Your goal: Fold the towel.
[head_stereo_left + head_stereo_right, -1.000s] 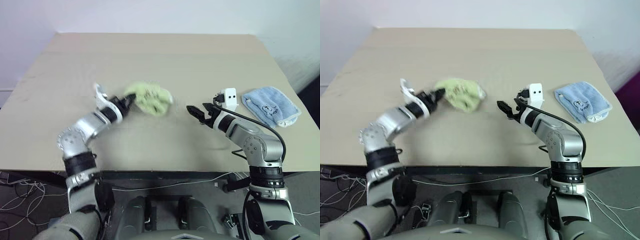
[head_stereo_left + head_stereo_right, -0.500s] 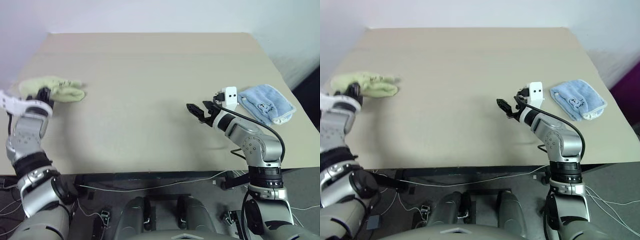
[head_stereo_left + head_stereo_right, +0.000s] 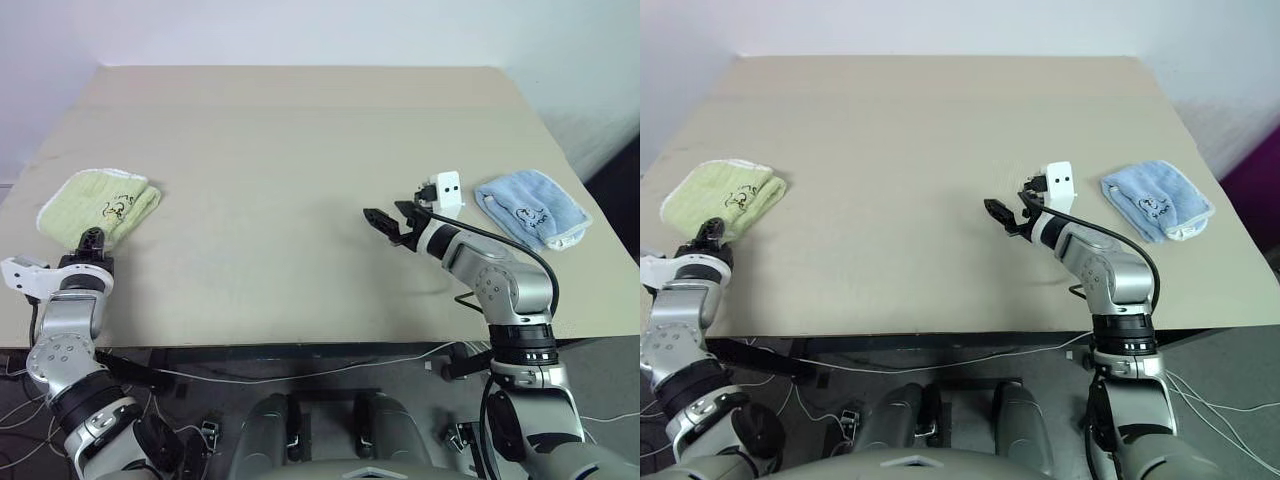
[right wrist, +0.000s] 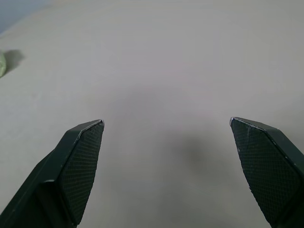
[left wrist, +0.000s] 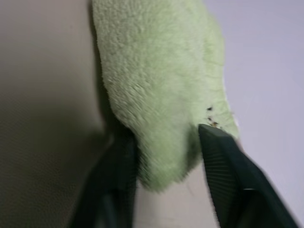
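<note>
The towel (image 3: 100, 206) lies folded into a compact pad at the far left edge of the table (image 3: 300, 180), logo side up, white piping along its outer edge. The fold looks done, or close to it; the layers under the top face can't be checked from here.

The left gripper (image 5: 166, 147) sits at the towel's near corner. In the wrist view its two fingers (image 5: 223, 161) stand apart on either side of the cloth end — looks like a grip being let go, though whether the pads touch the cloth is hard to say.

The right gripper (image 3: 385, 224) hovers over bare table near the middle-right, jaws wide apart, holding nothing.

A blue cloth (image 3: 530, 208) lies folded at the right side, well apart from the towel.

Left to do, as a judgement: clear the left gripper off the towel — maybe tidy the edge.
</note>
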